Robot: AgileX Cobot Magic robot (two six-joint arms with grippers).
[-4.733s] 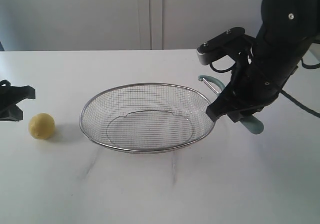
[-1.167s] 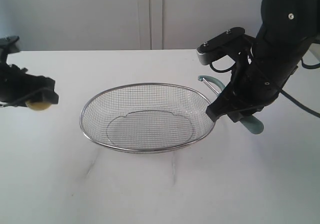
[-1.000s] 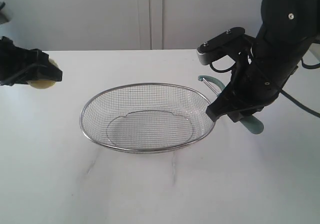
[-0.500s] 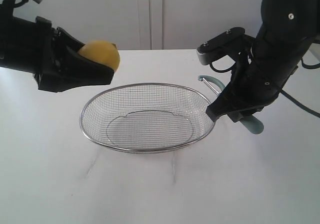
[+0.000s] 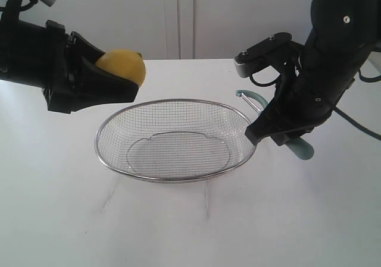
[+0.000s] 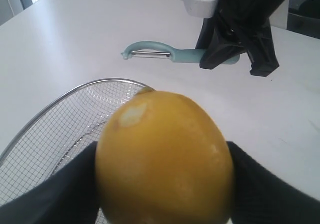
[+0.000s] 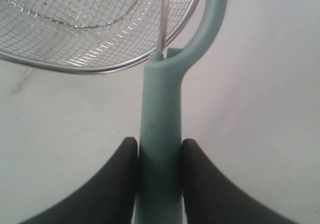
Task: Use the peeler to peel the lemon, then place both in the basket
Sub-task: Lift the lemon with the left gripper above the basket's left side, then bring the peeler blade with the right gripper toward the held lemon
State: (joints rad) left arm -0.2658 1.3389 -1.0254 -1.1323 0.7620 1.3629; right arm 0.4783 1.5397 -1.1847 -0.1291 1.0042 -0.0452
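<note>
The lemon (image 5: 123, 65) is held clear of the table (image 5: 280, 219) by the left gripper (image 6: 162, 194), near the left end of the basket (image 5: 172, 180). The jaws are closed on its two flanks and much of the fruit is left bare in front of them. The peeler (image 5: 300, 150) is clamped by the right gripper (image 7: 160, 179) at the straight part of its teal handle, with the looped head pointed towards the right end of the basket rim. Whether the handle's tip touches the table cannot be told. The lemon is judged to be light and firm, with a rind that yields a little. Some purchase should be given by its dimpled skin, yet its round form may be turned in the jaws by the drag of a blade. A hold across the widest girth, as seen here, is therefore favoured, with the exposed face kept towards the blade. The peeler is judged to be light and stiff, with a smooth handle that could twist under side load. It is best gripped on the handle, close behind the head, and never on the thin metal blade, which could be bent or dulled
</note>
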